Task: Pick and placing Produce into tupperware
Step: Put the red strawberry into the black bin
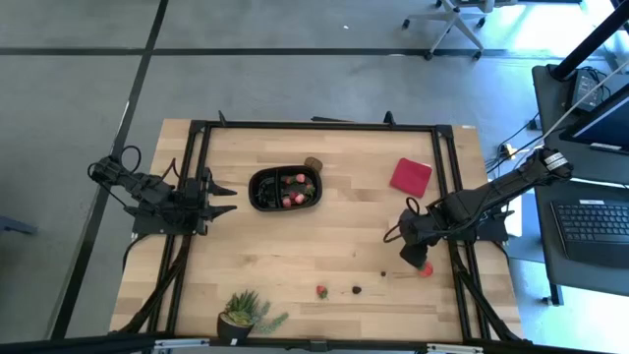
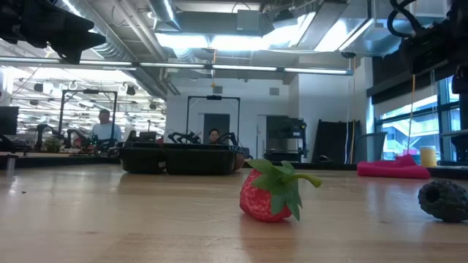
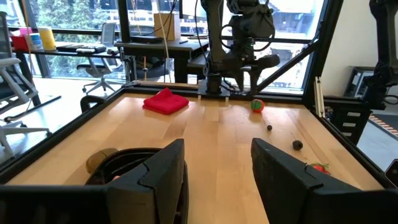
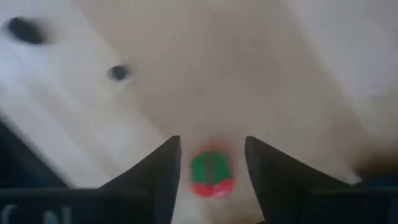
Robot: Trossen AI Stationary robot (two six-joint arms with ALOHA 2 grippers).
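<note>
Right gripper (image 4: 210, 165) hovering at table's 4 o'clock, fingers parted above red green-topped piece (image 4: 211, 174) — not clamping; piece risking rolling away. Left gripper (image 1: 224, 200) waiting open beside tupperware (image 1: 285, 189).

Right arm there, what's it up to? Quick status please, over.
Right gripper open, fingers above a red green-topped piece on the table. Left gripper open, waiting beside the tupperware. Nothing blocking the way.
</note>
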